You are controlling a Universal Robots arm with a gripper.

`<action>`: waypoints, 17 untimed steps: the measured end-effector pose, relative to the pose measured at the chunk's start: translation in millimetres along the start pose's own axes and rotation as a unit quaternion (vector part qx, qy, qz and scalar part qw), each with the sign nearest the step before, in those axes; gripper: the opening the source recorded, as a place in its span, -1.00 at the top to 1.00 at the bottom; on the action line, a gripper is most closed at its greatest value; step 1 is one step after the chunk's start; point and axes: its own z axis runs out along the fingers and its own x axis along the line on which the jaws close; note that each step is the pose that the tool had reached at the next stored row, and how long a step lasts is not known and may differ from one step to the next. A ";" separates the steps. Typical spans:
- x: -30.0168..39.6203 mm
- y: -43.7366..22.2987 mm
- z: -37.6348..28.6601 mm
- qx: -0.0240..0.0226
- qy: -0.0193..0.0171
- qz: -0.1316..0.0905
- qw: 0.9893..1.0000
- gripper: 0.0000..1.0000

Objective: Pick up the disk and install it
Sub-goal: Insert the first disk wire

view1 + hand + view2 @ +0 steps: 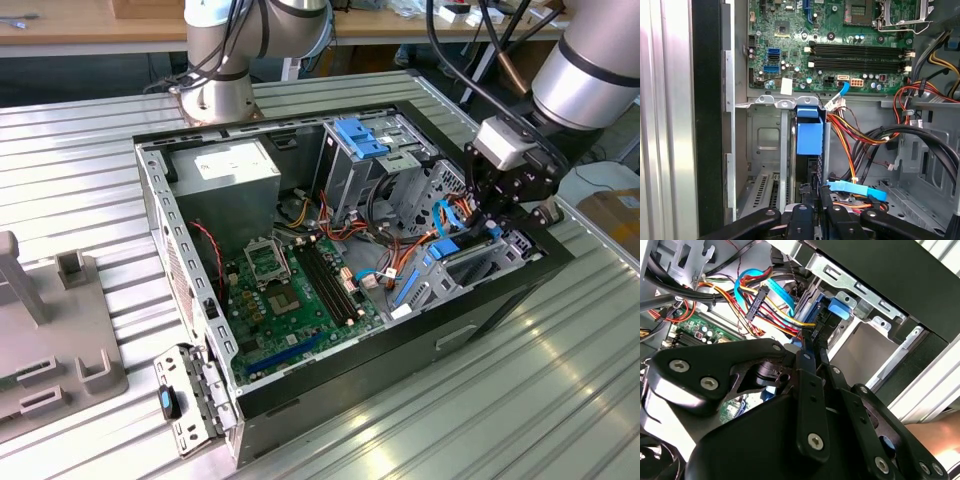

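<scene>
The disk (809, 137) stands on edge in a narrow metal bay at the corner of the open computer case (190, 290), its blue rail facing up. In the exterior view the disk (447, 247) lies low at the case's right end, under my gripper (487, 232). In both wrist views my gripper's black fingers close in on the disk's thin dark edge from either side, gripper (813, 192) and gripper (810, 347), so it is shut on the disk (837, 307).
Orange, yellow and red power cables (855, 142) and a blue data cable (857, 189) run right beside the bay. The green motherboard (290, 290), a grey box with a white label (230, 170) and a drive cage with a blue latch (360, 140) occupy the case. A grey fixture (50, 345) sits at the exterior view's left.
</scene>
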 end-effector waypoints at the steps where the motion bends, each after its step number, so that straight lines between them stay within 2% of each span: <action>1: 0.0 0.0 0.2 0.000 0.000 0.002 1.000 0.67; 3: 0.0 0.0 0.3 0.000 0.001 0.008 1.000 0.67; 17: -1.2 -0.4 1.4 0.000 0.001 0.011 1.000 0.67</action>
